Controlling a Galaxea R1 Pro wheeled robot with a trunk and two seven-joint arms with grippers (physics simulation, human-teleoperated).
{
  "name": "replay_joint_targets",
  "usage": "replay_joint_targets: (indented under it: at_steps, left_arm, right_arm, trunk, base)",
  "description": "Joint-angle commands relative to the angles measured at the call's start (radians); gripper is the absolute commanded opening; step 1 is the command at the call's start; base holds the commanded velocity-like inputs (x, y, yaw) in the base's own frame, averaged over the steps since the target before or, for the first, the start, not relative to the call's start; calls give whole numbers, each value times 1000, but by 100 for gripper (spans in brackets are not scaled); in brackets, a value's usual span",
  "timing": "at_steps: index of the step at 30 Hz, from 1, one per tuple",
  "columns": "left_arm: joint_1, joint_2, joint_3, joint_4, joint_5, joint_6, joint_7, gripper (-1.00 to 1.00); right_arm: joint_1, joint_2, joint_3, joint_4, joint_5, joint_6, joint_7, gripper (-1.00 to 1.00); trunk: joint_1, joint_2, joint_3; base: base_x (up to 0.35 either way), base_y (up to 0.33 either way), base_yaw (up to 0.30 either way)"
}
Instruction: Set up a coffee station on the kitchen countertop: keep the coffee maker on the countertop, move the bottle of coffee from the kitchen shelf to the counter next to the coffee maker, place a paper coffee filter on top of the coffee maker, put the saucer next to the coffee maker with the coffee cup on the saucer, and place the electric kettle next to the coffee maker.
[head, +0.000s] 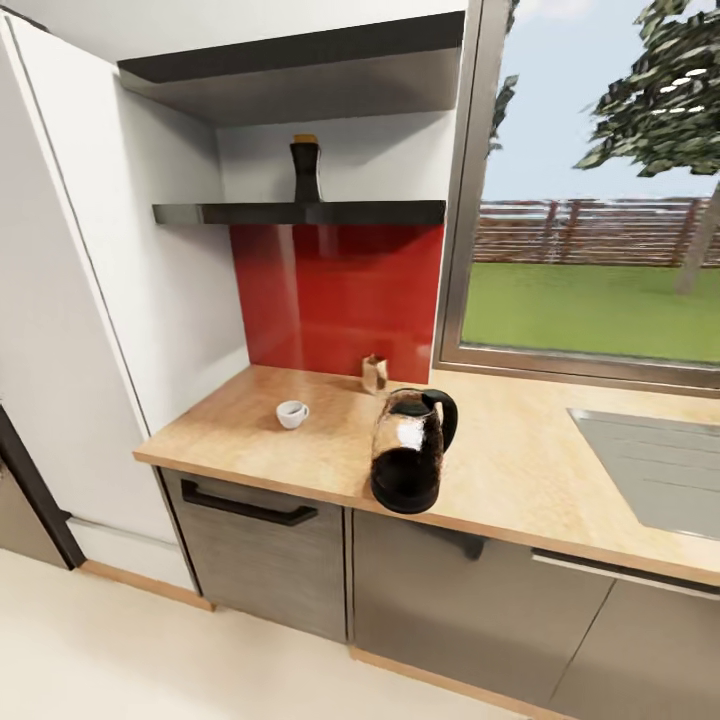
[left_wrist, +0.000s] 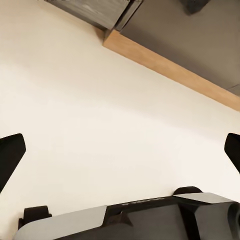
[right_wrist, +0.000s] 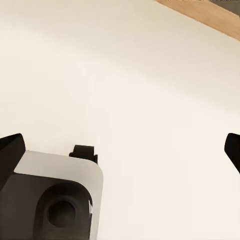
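A dark coffee bottle (head: 305, 172) with an orange cap stands on the black shelf (head: 220, 213) above the red backsplash. On the wooden countertop (head: 520, 470), a glass electric kettle (head: 410, 450) with a black base and handle sits near the front edge. A small white cup (head: 292, 413) rests to its left. A small tan item (head: 374, 373) stands by the backsplash; I cannot tell what it is. My left gripper (left_wrist: 122, 150) and right gripper (right_wrist: 122, 150) both hang open over the pale floor, fingers spread wide, holding nothing.
A steel sink (head: 650, 470) is set into the counter at the right, below a large window (head: 600, 200). A tall white cabinet (head: 80, 300) bounds the counter on the left. Grey drawer fronts (head: 260, 550) with a wooden plinth (left_wrist: 165, 65) run underneath.
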Motion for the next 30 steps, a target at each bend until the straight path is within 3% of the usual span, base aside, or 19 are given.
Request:
replay_joint_targets:
  at_steps: [1,11,21,26,30]
  left_arm:
    - [-1,0,-8,0,8,-5,-1,100]
    - [-1,0,-8,1,8,-5,-1,100]
    - [-1,0,-8,2,8,-5,-1,100]
    - [-1,0,-10,1,8,-4,0,100]
    - [-1,-1,-10,2,8,-4,0,100]
  right_arm:
    - [-1,0,0,1,8,-3,0,100]
    - [-1,2,0,6,9,-2,-1,100]
    - [-1,3,0,8,9,-2,-2,100]
    - [-1,7,-3,56,5,-2,-4,100]
    - [-1,7,-4,158,4,-2,-4,100]
  trunk:
    - [0,-1,-1]
    - [0,-1,-1]
    - [0,-1,-1]
    - [0,-1,-1]
    - [0,-1,-1]
  base:
    - [0,288,-15]
    - [-17,279,-14]
    - [-6,72,-217]
    - [0,222,-50]
    - [0,243,-10]
